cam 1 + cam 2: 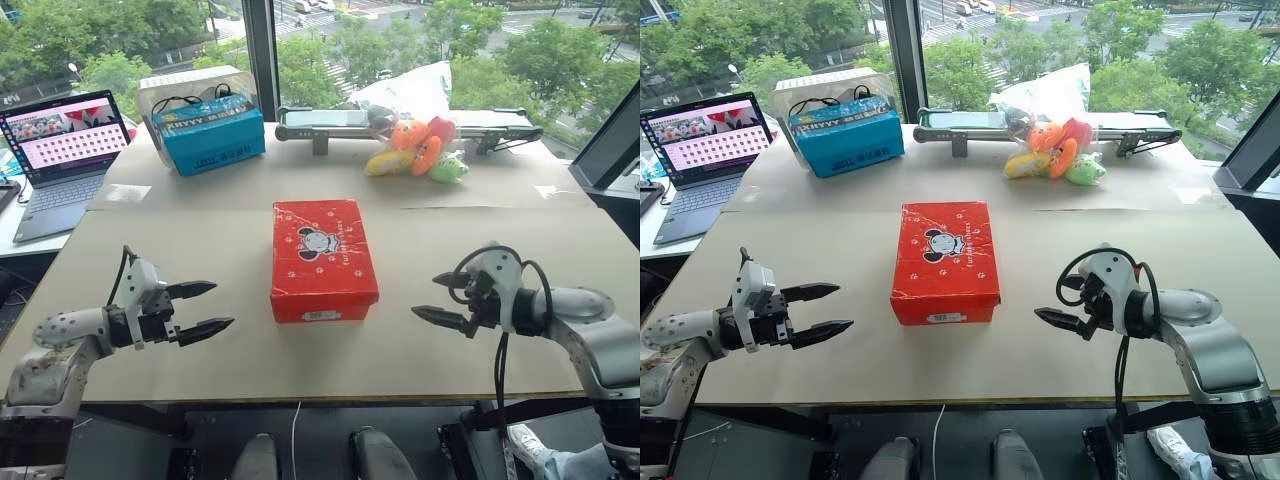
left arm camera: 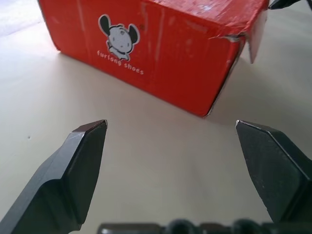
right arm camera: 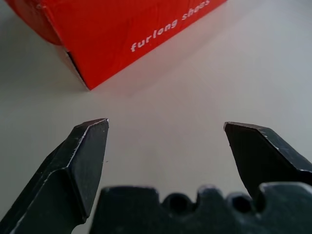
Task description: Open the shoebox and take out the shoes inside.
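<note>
Between both end effectors, closed shoebox.

1 red shoebox, 1 blue box, 1 laptop, 1 bag of plush toys.

Bright, even daylight comes in through the windows behind the table, so shadows on the pale tabletop are soft and faint. The head views are sharp throughout, with slight bending of straight lines toward the edges. In the wrist views the near black fingers are crisp while the red box looks about as sharp or slightly softer.
</note>
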Action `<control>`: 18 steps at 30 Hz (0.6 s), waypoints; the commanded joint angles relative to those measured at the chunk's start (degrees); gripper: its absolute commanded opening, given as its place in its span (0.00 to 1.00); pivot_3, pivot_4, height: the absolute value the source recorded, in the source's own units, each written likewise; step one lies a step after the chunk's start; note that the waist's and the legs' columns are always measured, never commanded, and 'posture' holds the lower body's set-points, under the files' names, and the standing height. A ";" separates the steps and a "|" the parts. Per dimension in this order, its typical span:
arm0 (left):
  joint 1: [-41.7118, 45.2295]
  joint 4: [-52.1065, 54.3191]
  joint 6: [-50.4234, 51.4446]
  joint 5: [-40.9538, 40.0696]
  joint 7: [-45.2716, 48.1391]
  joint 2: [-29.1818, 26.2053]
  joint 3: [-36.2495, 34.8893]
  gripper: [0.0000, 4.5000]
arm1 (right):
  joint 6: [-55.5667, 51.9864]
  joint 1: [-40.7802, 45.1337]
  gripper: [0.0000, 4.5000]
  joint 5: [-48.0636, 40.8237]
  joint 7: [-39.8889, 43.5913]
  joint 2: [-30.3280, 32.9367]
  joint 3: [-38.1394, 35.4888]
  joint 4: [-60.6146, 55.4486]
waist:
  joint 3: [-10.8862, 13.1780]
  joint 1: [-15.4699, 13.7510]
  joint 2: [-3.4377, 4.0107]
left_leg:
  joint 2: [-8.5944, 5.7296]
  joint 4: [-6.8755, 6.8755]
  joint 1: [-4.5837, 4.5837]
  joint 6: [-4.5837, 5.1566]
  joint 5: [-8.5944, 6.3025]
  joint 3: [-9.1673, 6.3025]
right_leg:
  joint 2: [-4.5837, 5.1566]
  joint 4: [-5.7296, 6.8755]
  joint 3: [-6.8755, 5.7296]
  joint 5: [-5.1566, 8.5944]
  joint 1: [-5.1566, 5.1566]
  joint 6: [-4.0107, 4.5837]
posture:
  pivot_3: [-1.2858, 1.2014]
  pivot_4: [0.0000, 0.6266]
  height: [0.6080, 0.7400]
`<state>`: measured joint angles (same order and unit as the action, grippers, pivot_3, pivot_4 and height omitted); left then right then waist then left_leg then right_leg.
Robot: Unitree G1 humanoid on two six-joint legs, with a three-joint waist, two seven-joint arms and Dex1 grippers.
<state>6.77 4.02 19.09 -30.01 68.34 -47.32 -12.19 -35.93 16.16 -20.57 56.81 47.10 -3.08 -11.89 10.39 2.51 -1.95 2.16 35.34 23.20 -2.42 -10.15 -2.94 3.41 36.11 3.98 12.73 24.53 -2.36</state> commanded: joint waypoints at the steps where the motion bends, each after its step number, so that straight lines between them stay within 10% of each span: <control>1: 0.04 3.30 1.33 -1.65 1.26 -1.52 -0.39 1.00 | 3.82 2.23 0.68 0.65 1.28 0.91 -0.23 2.32 | 0.00 0.01 0.00 | 0.00 0.02 0.00 0.00 0.00 0.00 | 0.00 0.01 0.00 0.00 0.00 0.00 | 0.52 0.24 0.70; 10: 1.60 4.50 3.84 -2.40 3.21 -3.71 -0.57 1.00 | 10.77 9.46 0.01 5.33 2.97 -1.60 5.53 12.02 | 0.02 0.28 -0.03 | 0.02 0.10 -0.02 0.00 0.00 0.00 | -0.03 0.09 0.00 -0.01 0.00 0.00 | 0.52 0.24 0.70; 18: 0.14 3.44 7.55 -3.03 5.11 -8.52 -3.14 1.00 | 17.02 18.64 0.01 10.68 3.67 -7.59 11.56 24.70 | 0.11 0.48 -0.05 | 0.04 0.32 0.01 0.02 -0.02 0.00 | -0.06 0.22 0.00 -0.01 0.01 0.00 | 0.52 0.24 0.70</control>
<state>7.33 6.95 26.50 -31.87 72.77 -54.77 -13.04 -21.31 32.91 -10.59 59.98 39.47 8.71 11.73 10.49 3.00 -2.00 2.20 35.70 23.23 -2.39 -10.17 -2.94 3.35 36.35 3.97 12.72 24.54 -2.36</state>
